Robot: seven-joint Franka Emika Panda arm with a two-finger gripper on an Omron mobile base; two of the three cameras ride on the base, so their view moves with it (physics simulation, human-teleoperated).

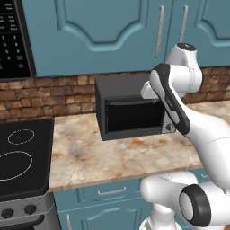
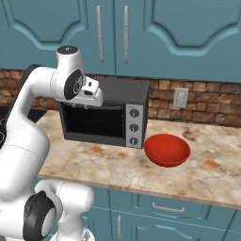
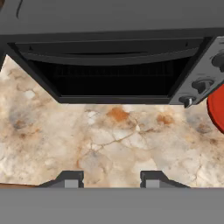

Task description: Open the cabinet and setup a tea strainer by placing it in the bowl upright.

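Observation:
The teal cabinet (image 1: 103, 27) hangs above the counter with both doors shut, and its long silver handles (image 2: 100, 33) stand side by side. The red bowl (image 2: 167, 149) sits on the counter just right of the toaster oven, and its edge (image 3: 217, 109) shows at the right of the hand view. My gripper (image 3: 111, 180) hovers over the counter in front of the oven, facing down. Its fingertips (image 3: 72, 179) stand apart with nothing between them. My hand (image 2: 92, 96) is level with the oven's top edge. The tea strainer is out of view.
A black toaster oven (image 2: 103, 117) stands against the brick backsplash, door shut. A black stove top (image 1: 22, 152) lies at the counter's left end, under a microwave (image 1: 13, 40). Teal drawers (image 2: 167, 207) run below the counter. A wall outlet (image 2: 180, 98) is behind the bowl.

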